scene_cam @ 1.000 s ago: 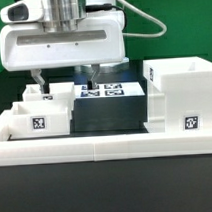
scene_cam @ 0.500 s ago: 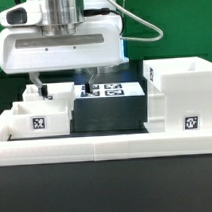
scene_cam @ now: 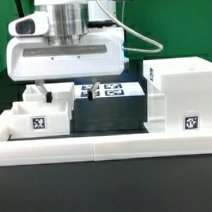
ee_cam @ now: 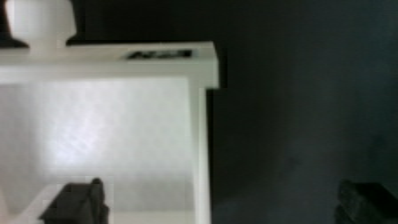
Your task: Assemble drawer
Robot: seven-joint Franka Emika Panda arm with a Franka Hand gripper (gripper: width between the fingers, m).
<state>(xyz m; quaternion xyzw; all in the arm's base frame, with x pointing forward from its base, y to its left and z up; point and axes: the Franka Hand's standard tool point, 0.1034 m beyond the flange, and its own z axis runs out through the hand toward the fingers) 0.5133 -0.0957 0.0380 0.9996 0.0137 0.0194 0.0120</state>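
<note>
A small white open-top tray point(scene_cam: 46, 112) with a square tag stands at the exterior view's left. In the wrist view the tray point(ee_cam: 107, 120) shows its round knob point(ee_cam: 39, 20) and a tag. My gripper point(scene_cam: 67, 86) hangs just above it, open wide and empty. In the wrist view the gripper point(ee_cam: 221, 205) has one finger point(ee_cam: 71, 203) over the tray's inside and the other over the black table, with the tray's side wall between them. The large boxy casing point(scene_cam: 182, 96) stands at the exterior view's right. A second tray shows behind the small tagged one.
The marker board point(scene_cam: 108, 91) lies behind a dark gap between tray and casing. A long low white rail point(scene_cam: 96, 146) runs along the front, close to the tray and casing. The black table point(ee_cam: 302, 120) shows beside the tray.
My gripper has come down toward the small tray, staying open. The tray and casing have not moved.
</note>
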